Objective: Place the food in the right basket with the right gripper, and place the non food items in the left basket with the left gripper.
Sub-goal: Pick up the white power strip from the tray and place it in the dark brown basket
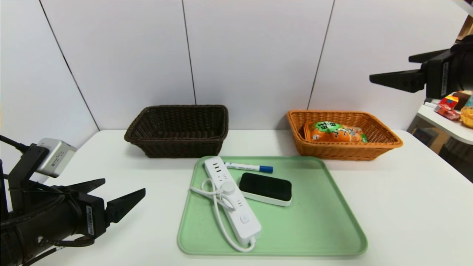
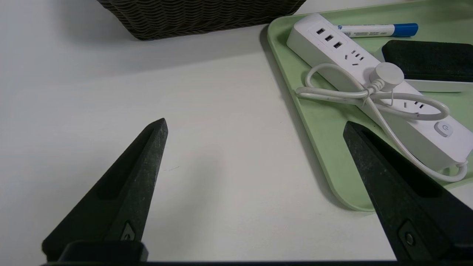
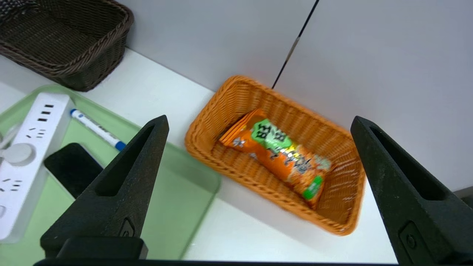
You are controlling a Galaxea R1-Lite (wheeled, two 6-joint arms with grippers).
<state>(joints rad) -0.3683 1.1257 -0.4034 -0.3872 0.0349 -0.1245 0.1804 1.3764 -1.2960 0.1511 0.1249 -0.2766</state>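
Note:
The food, an orange snack bag (image 1: 338, 133) (image 3: 277, 155), lies inside the orange-tan right basket (image 1: 343, 151) (image 3: 207, 122). The dark brown left basket (image 1: 177, 147) (image 2: 192, 18) holds nothing that I can see. On the green tray (image 1: 314, 221) lie a white power strip (image 1: 240, 214) (image 2: 332, 48), a black-topped eraser (image 1: 265, 186) (image 2: 428, 59) and a blue-capped marker (image 1: 247, 167) (image 2: 373, 30). My left gripper (image 1: 125, 185) (image 2: 255, 123) hovers open over bare table left of the tray. My right gripper (image 1: 390, 68) (image 3: 259, 119) is open and empty, raised high to the right of the right basket.
A side shelf (image 1: 443, 123) at the far right carries colourful packets (image 1: 452, 107). White wall panels stand directly behind both baskets. The white table (image 1: 406, 207) stretches to the right of the tray.

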